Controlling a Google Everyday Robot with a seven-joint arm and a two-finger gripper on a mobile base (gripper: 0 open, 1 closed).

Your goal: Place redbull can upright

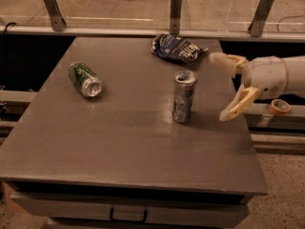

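Note:
The redbull can [183, 97] is a slim, dented silver can with blue patches. It stands upright on the grey table [128, 147], right of the middle. My gripper [219, 86] is to the right of the can, over the table's right edge. It is open and empty, with one finger [224, 61] at the back and the other [237, 104] at the front. There is a clear gap between the fingers and the can.
A green can [85, 79] lies on its side at the table's left. A dark blue snack bag [177, 48] lies at the back, behind the redbull can. A roll of tape [279, 107] sits on a ledge to the right. A railing runs behind the table.

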